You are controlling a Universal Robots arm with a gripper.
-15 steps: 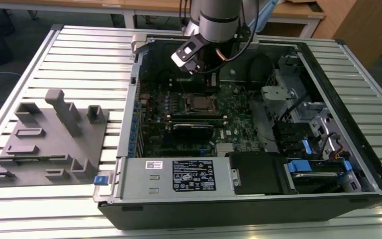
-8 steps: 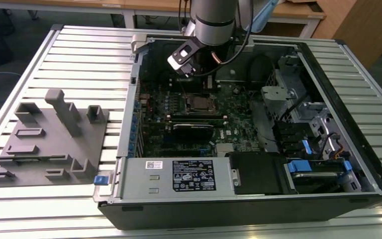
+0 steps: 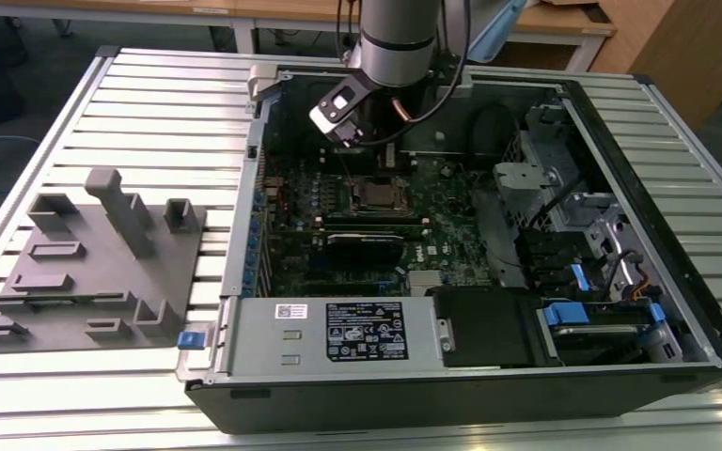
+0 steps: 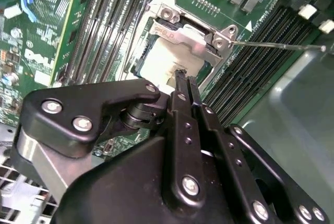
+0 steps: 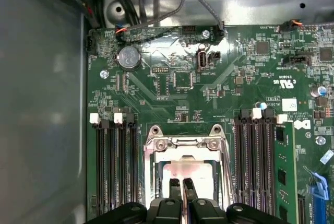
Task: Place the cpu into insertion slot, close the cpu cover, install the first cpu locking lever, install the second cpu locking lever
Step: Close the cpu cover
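Gripper (image 5: 181,184) with fingers nearly closed: you find the cpu (image 5: 183,171) lying flat directly beneath their tips, framed by the cpu cover (image 5: 182,142).

Robot arm over an open computer case

A black computer case (image 3: 462,399) lies open on a slatted metal table (image 3: 161,103), with a green motherboard (image 3: 336,235) on its floor. The grey arm (image 3: 399,38) comes down from the top edge, and its gripper (image 3: 378,158) hangs just above the insertion slot (image 3: 374,194), a small square with a silver rim and a dark centre. Along the near edge of the case sits a labelled power supply box (image 3: 336,331), with blue tabs (image 3: 564,315) among the drive bays towards the exterior view's right. A grey fixture tray (image 3: 86,268) with upright blocks lies on the table at the exterior view's left, apart from the case.
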